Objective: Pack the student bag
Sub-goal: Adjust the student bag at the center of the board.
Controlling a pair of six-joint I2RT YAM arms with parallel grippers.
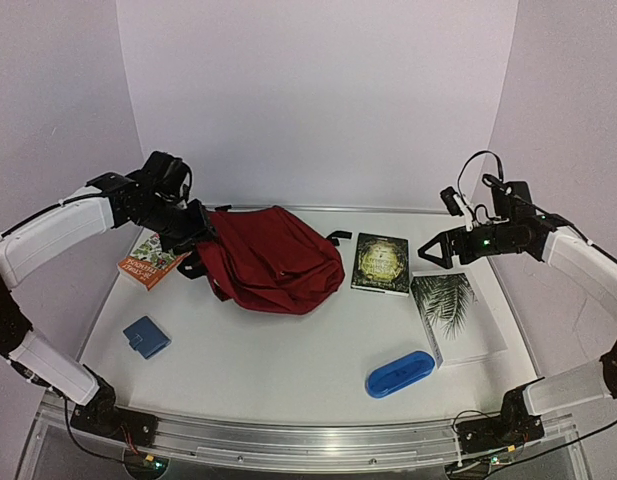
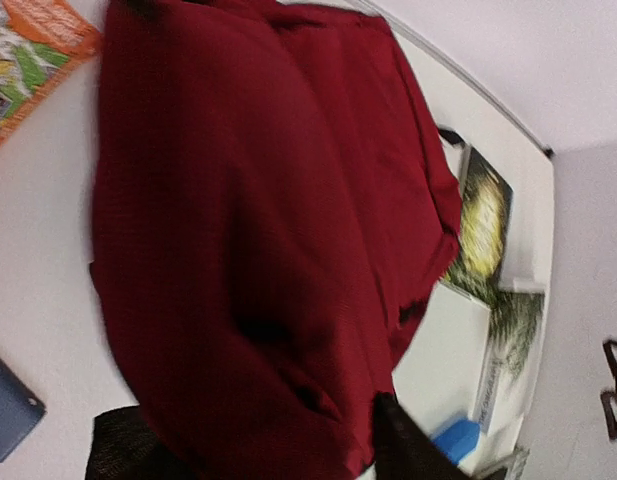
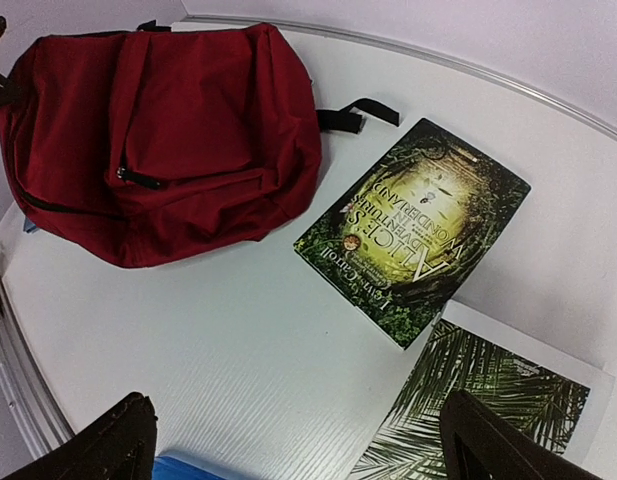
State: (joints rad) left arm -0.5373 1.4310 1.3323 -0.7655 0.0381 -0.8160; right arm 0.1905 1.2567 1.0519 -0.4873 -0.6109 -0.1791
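Left fingers: partly spread, red fabric showing in the gap; view is blurred, so I can't tell whether they touch it. They sit at the left end of the student bag.

Right fingers: spread wide, nothing between them, hovering over the right side of the worktop above the palm-leaf book.

Bag sags from its raised left end, back-left of centre, front pocket up. Long axis runs roughly left-right. A black strap end pokes out at the right-back side toward the Alice book. Can't tell which end is the top.

Orange book near the left edge, just beside the bag. Small blue flat case front-left, blue oblong case front-right.

Worktop white, metal rail along the near edge, plain pale walls on three sides.
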